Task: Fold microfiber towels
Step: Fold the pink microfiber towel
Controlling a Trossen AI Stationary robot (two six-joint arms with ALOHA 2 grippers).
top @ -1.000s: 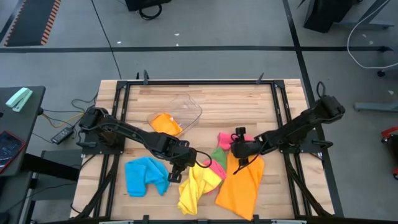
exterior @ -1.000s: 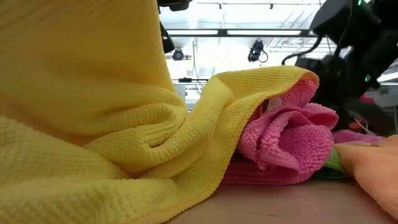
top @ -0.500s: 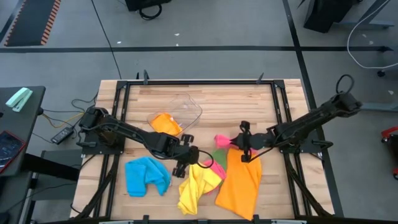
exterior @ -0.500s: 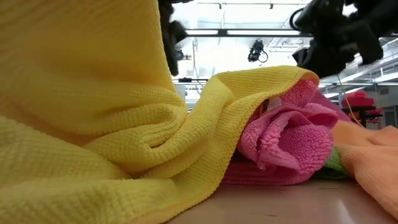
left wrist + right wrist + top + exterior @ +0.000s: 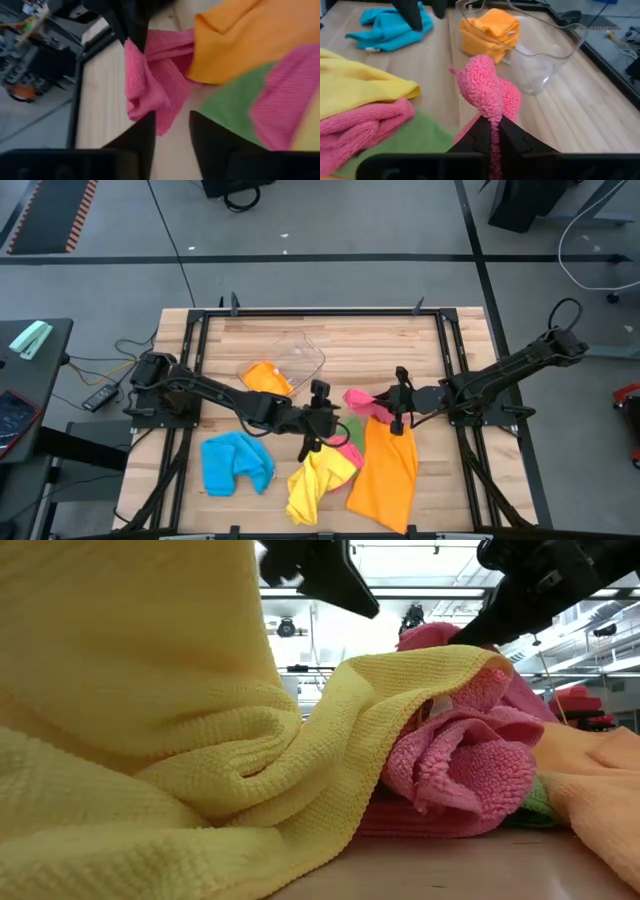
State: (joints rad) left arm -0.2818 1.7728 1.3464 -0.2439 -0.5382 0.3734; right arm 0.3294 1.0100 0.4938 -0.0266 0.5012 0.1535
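Since the earlier frame the left arm has swung inward and the right has risen. Right gripper (image 5: 492, 131) pinches a pink towel (image 5: 487, 92) corner aloft; left gripper (image 5: 170, 132) hovers parted, empty. One folded orange towel (image 5: 266, 377) in tub (image 5: 305, 352) — six others unfolded.

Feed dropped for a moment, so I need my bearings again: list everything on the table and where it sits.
pink towel: one, pink, lifted mid-table in the right pincer
second pink towel: one, pink, in the centre pile under the yellow towel
green towel: one, green, bottom of that pile
yellow towel: one, yellow, front centre
large orange towel: one, orange, front right
blue towel: one, blue, front left
clear tub: one, transparent, back centre
folded orange towel: one, orange, in the tub
left pincer: open, over the pile
right pincer: shut on the pink towel
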